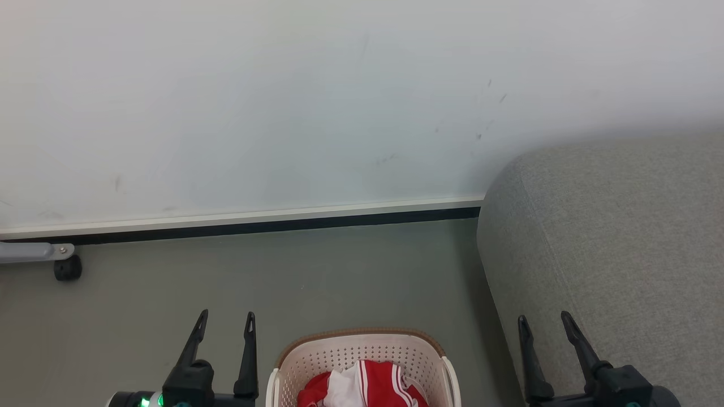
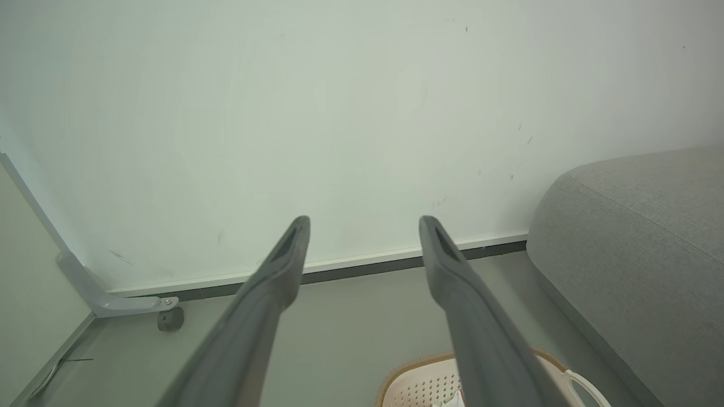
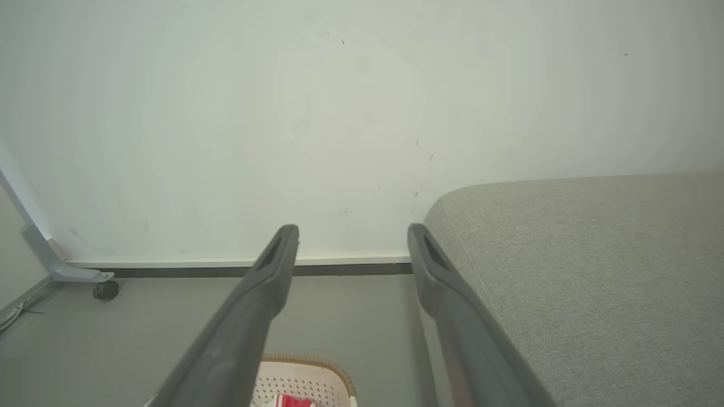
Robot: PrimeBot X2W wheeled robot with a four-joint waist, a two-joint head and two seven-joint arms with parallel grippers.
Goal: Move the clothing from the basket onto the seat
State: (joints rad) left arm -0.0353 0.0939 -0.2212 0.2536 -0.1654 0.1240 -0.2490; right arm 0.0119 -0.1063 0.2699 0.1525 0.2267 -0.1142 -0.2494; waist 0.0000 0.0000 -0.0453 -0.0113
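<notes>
The left gripper (image 1: 226,316) and right gripper (image 1: 543,317) are hanging spread and empty at the bottom corners, seemingly readying to reach. The seat (image 1: 611,254) is waiting at right. The basket (image 1: 339,356), bottom centre between them, is cradling the clothing (image 1: 379,384).

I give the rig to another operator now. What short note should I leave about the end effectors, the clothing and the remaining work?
The left end effector is open and empty, left of the basket.
The right end effector is open and empty, by the seat.
The clothing, red and white, lies in the basket on the floor.
Done: nothing yet.
Left: move the clothing onto the seat.
</notes>
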